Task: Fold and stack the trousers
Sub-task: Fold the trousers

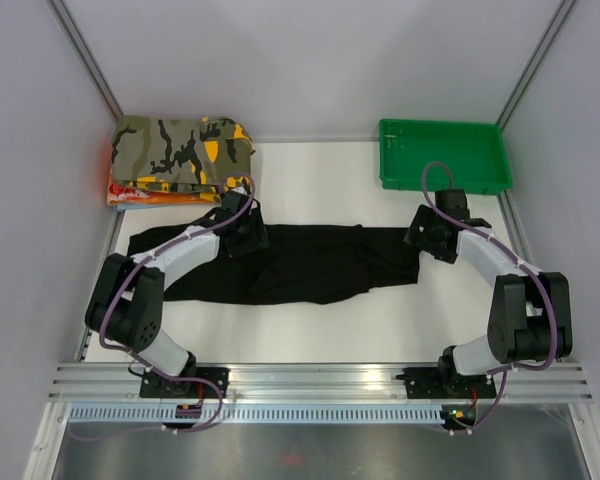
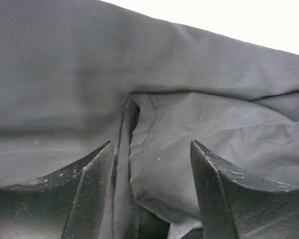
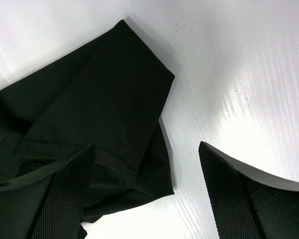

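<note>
The black trousers (image 1: 300, 262) lie stretched left to right across the white table (image 1: 320, 185), creased and partly doubled over. My left gripper (image 1: 242, 228) is down on their back left part. In the left wrist view it (image 2: 151, 143) stands open, and a seamed fold of the trousers (image 2: 199, 129) lies between its fingers (image 2: 92, 194), unpinched. My right gripper (image 1: 427, 238) is at the trousers' right end. In the right wrist view it (image 3: 145, 145) is open over the hemmed leg ends (image 3: 99, 94), one finger above the cloth and the other above bare table (image 3: 239, 74).
A folded camouflage garment (image 1: 180, 150) rests on something orange (image 1: 130, 195) at the back left corner, just behind my left gripper. A green tray (image 1: 442, 155) stands at the back right. Grey walls close in both sides and the back.
</note>
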Controlling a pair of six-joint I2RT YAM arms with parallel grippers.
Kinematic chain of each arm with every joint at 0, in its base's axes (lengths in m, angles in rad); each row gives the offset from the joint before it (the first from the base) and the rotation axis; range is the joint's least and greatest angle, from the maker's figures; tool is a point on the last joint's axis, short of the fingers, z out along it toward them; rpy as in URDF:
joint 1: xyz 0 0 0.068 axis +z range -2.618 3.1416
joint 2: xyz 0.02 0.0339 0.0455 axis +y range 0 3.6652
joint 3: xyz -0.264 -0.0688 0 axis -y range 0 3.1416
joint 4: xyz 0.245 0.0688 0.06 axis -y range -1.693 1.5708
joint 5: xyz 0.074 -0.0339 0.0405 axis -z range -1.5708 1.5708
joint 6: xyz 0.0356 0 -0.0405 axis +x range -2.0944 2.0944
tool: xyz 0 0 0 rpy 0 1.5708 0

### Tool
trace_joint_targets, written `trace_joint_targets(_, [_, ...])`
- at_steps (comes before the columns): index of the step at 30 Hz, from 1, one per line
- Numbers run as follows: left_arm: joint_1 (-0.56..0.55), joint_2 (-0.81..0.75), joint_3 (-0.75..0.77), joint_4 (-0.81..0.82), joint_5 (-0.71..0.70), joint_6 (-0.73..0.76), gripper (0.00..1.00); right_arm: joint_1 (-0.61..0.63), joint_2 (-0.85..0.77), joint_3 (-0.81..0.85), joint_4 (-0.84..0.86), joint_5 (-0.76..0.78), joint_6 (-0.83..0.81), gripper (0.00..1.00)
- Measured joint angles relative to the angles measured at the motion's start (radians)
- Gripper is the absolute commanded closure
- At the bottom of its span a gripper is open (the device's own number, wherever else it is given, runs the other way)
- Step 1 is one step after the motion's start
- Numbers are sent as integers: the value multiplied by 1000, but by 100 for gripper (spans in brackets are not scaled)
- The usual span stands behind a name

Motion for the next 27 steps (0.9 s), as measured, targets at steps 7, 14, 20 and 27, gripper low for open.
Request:
trace_joint_targets(7, [-1,69,-5,24,28,-82,46,0,2,0,-1,1,0,10])
trace_joint_targets(14, [-1,127,-4,37,20,-135,72,0,18,0,-6,8,0,10])
trace_joint_targets(20, [-1,143,10,28,3,-157,97,0,18,0,-8,23,-1,10])
trace_joint_targets(27, [-1,142,94,-19,-32,-161,98,0,25,0,-7,24,0,10])
